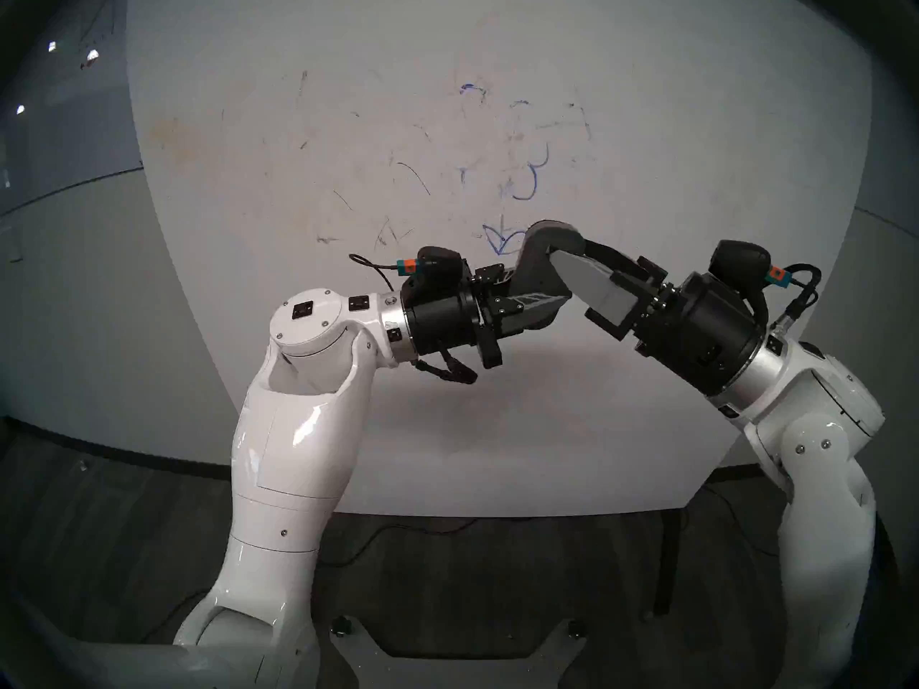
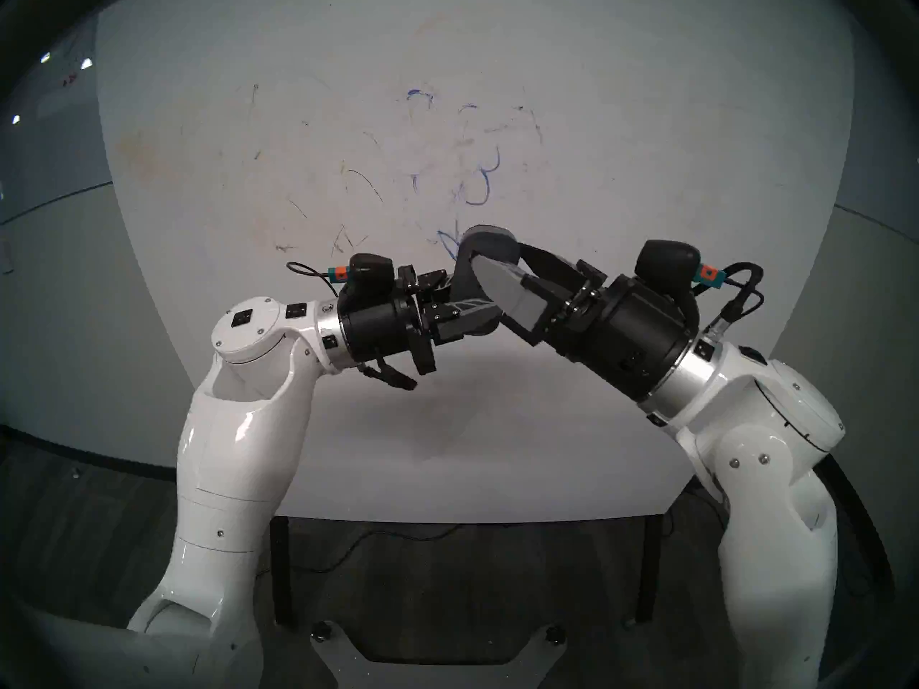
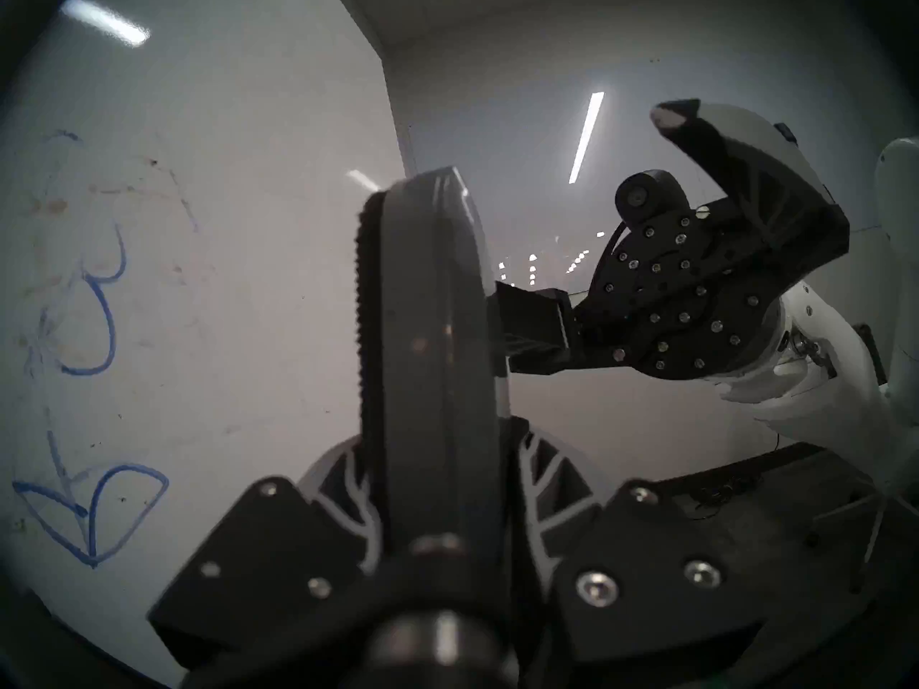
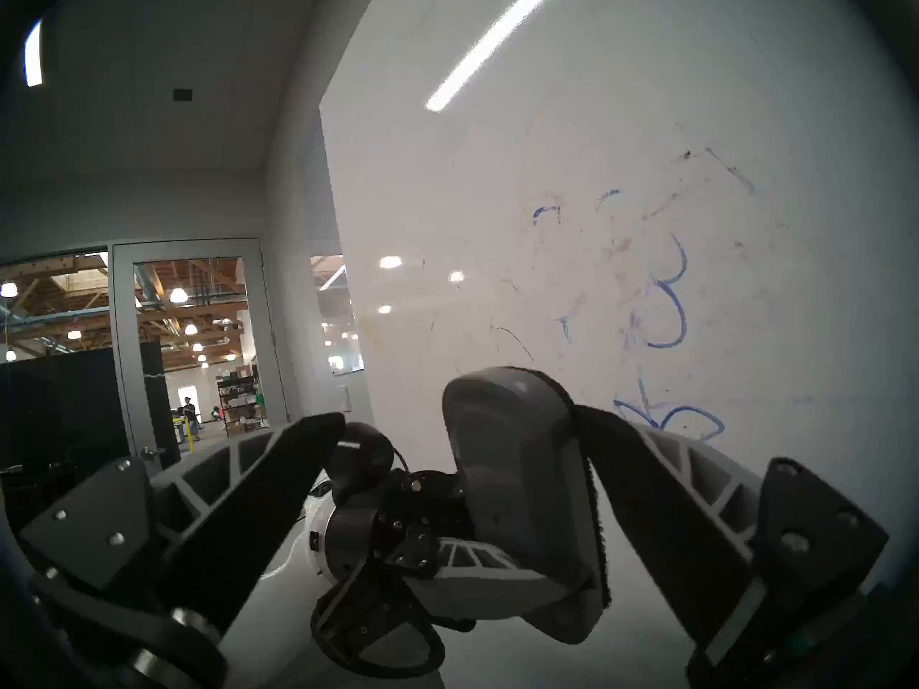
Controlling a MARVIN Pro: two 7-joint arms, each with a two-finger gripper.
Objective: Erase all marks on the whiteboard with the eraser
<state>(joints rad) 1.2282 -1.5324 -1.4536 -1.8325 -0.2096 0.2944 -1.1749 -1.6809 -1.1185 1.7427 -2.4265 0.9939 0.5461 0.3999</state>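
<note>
Entry: your left gripper [image 1: 539,300] clamped the dark grey oblong eraser [image 1: 539,255] just off the white whiteboard [image 1: 696,126], right gripper [image 4: 447,474] spread around it; any snag risked missing the blue marks [image 1: 527,186].

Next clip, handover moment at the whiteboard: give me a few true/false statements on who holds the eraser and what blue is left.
1. The left gripper is shut on the eraser. True.
2. The right gripper is clamped on the eraser. False: its fingers stand spread wide, one on either side of it.
3. The whiteboard is wiped clean. False: blue marks remain.
4. Two blue leaves are still sharp. True.
</note>
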